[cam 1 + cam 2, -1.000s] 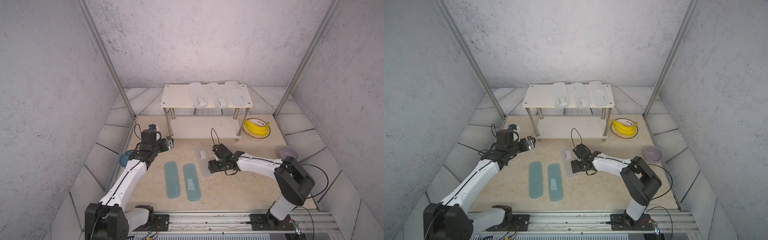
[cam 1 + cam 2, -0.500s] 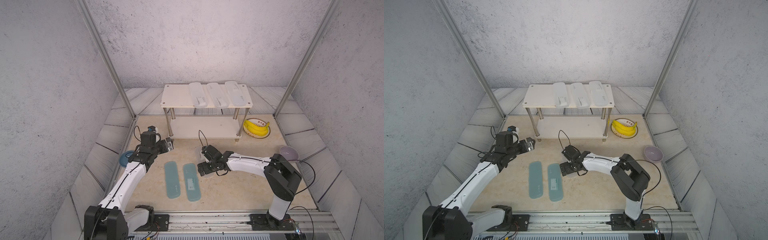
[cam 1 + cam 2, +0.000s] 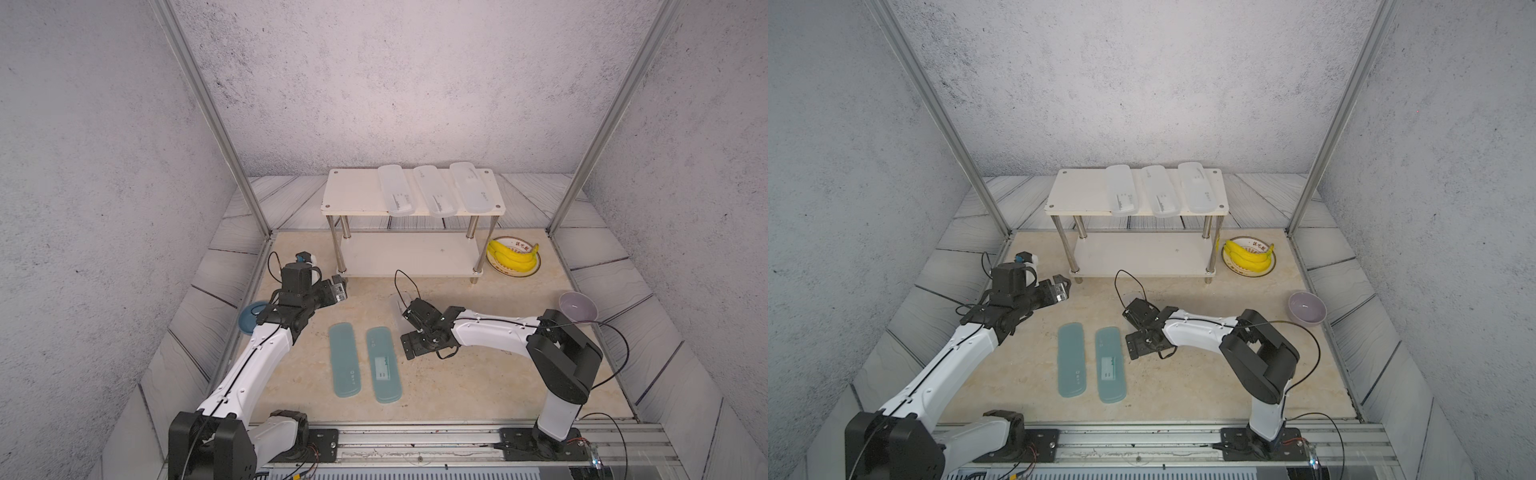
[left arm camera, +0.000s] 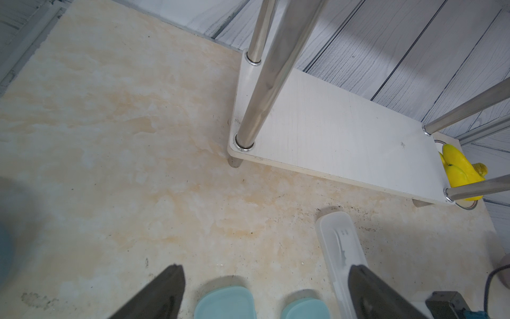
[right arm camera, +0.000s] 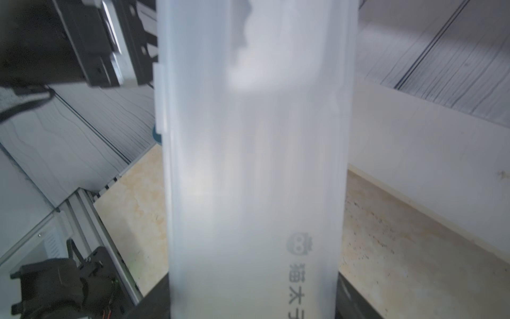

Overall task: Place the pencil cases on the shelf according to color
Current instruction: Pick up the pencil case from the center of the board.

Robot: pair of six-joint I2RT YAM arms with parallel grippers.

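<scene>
White frosted plastic pencil case (image 4: 340, 248), long, flat and round-ended, lay on the beige stone-look worktop (image 3: 478, 374) in front of the two-tier white shelf with metal legs (image 3: 353, 195), its long axis pointing toward the shelf. Directly over it sat the right tool (image 3: 409, 329). In the right wrist view the case (image 5: 248, 165) ran lengthwise between the jaws, which stood wide, one at each long edge. Whether they pressed on it could not be told. Farther off, near a front shelf leg, the left tool (image 4: 266, 269) hung spread and empty.

Judged: the right arm was the nearer one, placed to carry the case up and away to the bare end of the top board, beside the three frosted white cases (image 3: 434, 195) there. The two teal-blue translucent cases (image 3: 344, 359) lay side by side on the worktop.
</scene>
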